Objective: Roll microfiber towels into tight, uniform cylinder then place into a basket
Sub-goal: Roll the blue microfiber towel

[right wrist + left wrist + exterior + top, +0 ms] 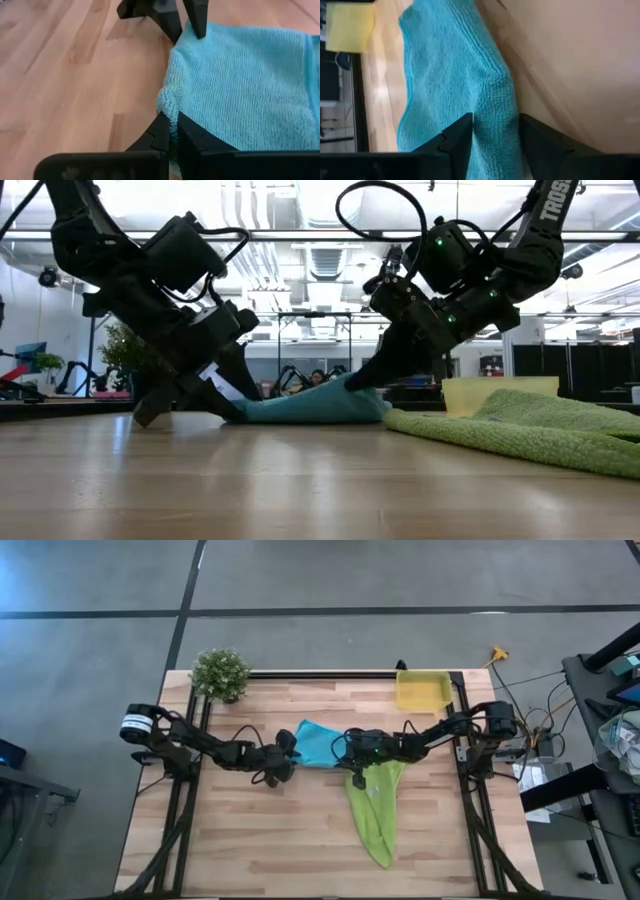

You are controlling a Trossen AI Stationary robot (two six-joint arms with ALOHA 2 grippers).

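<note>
A: Starting nearest the front edge of the table, what lies there?

B: The lime-green towel [375, 808], a long strip. Its near end points toward the front edge and its far end reaches up to the turquoise towel [318, 745], which serves as my landmark. The two cloths meet under the right arm.

A: And at the turquoise towel itself?

B: It sits bunched in the middle of the wooden table [250, 840]. The left gripper [495, 132] is at its left edge, fingers [460, 137] parted with a fold of the cloth between them; whether they press it I cannot tell. The right gripper [171, 134] is at its right side, toward the green strip, fingers pinched together on a small tuft of the turquoise edge, which puckers up between them.

A: Is the cloth off the table?

B: In the low view it rests on the wood as a low mound between the two grippers.

A: Farther back?

B: The yellow basket [421, 692] stands behind and to the right of the turquoise towel, near the table's far edge, well apart from it. A small potted plant [220, 673] stands behind and to the left, at the far left corner
</note>
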